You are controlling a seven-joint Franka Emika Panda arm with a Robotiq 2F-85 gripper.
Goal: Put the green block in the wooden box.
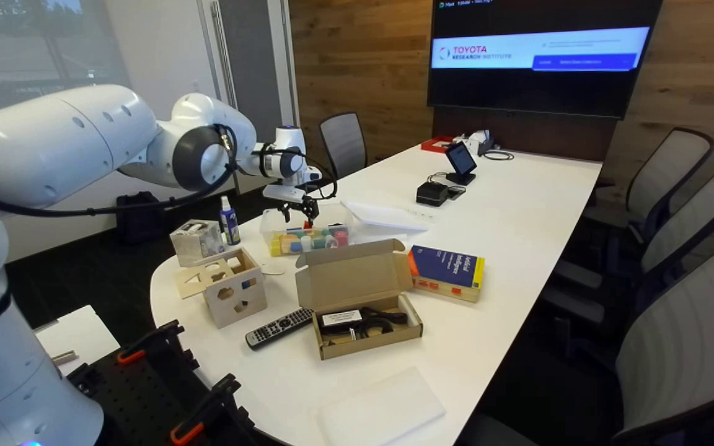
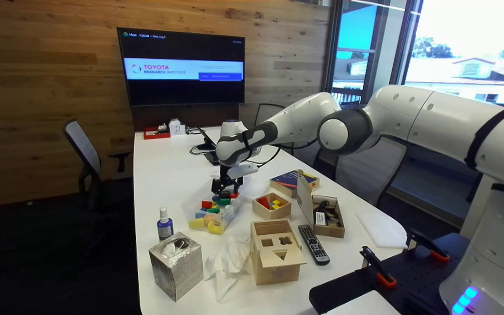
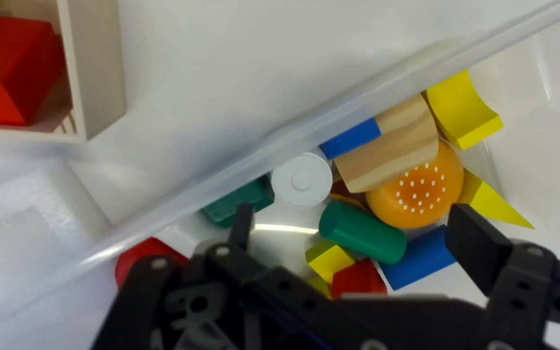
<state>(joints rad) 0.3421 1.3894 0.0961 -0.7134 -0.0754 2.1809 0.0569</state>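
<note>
1. Tissue box (image 2: 176,266), patterned; spray bottle (image 2: 165,227) just beside it (blue body, white top).
2. Remote control (image 1: 279,328) near open cardboard box (image 1: 354,275), black cable (image 1: 388,317) inside.
3. Thick book (image 1: 447,269), lying flat.
4. Wall screen (image 2: 185,68), lit.

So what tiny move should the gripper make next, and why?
Perhaps turn the gripper before lowering it: its jaws stand open, and the green cylinder, probably the target, lies roughly along their closing direction in the clear bin.

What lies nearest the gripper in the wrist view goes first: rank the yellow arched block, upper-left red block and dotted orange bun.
1. Dotted orange bun: right of centre, nearest the open gripper.
2. Yellow arched block: upper right, beyond the bun.
3. Red block: upper left, outside the clear bin.
</note>
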